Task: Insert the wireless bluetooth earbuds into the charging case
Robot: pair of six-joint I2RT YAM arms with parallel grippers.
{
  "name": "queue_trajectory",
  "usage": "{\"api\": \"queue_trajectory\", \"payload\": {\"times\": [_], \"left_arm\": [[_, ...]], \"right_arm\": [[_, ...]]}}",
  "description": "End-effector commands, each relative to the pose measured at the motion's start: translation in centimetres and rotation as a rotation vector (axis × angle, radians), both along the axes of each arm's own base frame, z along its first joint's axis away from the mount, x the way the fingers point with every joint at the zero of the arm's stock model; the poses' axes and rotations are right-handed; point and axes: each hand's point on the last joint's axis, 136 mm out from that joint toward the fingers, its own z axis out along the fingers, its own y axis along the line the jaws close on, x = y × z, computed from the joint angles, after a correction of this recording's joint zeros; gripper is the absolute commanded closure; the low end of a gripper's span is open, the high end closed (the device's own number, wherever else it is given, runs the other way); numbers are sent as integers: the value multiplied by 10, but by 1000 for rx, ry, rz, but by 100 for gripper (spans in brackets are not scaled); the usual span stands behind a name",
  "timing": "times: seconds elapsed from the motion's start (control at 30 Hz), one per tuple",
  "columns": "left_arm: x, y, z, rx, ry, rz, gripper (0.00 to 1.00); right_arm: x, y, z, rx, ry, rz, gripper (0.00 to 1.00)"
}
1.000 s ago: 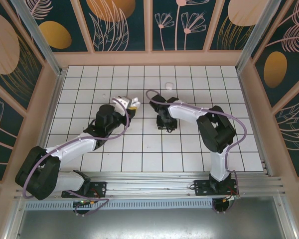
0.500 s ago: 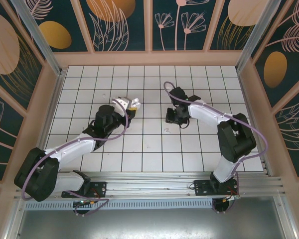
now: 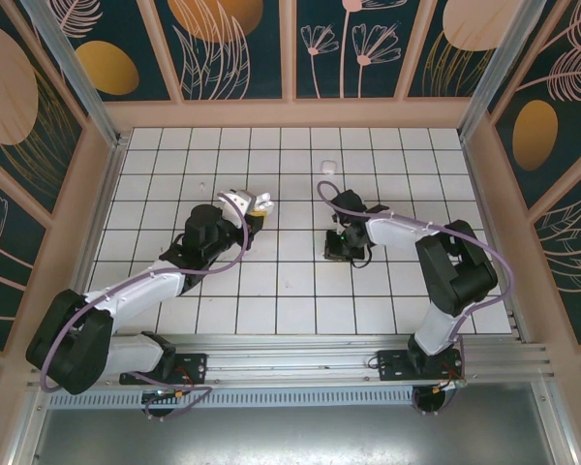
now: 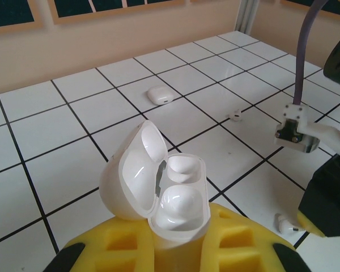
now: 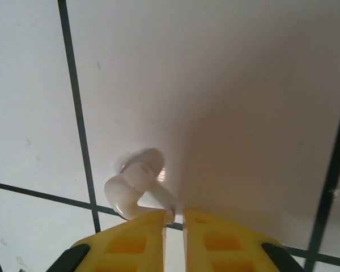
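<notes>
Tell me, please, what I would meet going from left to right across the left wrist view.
Open charging case → far earbud → near earbud.

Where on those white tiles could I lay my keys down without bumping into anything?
Bare: the near middle rows of tiles, and the far-right tiles by the right wall. Crowded: the middle, where the left gripper holds the open charging case and the right gripper is down by an earbud; a small white piece lies behind.
</notes>
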Motion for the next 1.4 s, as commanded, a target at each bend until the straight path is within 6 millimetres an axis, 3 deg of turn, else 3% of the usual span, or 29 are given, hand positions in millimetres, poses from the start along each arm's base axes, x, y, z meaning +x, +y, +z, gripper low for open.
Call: {"api": "queue_trajectory", "payload": {"times": [0.0,0.27,0.57,0.7,0.97,1.37], "left_arm": [[-5,0,6,-19,-8,-14,100],[-8,3,8,-29,-7,-9,100],[-9,4,12,-28,-16,-7,100],[-10,2,12,-33,-13,-18,100],[-16,-13,8,-49,20,-106,100],[-16,-15,1,-47,47,-113,100]], "right_arm": [[-7,7,-9,38,48,-48,85],[-12,34,9,192,89,-122,85],[11,22,55,83,-60,9,84],[23,25,68,113,-125,125,73],[18,33,41,82,-88,268,56],[10,44,16,82,-34,318,58]]}}
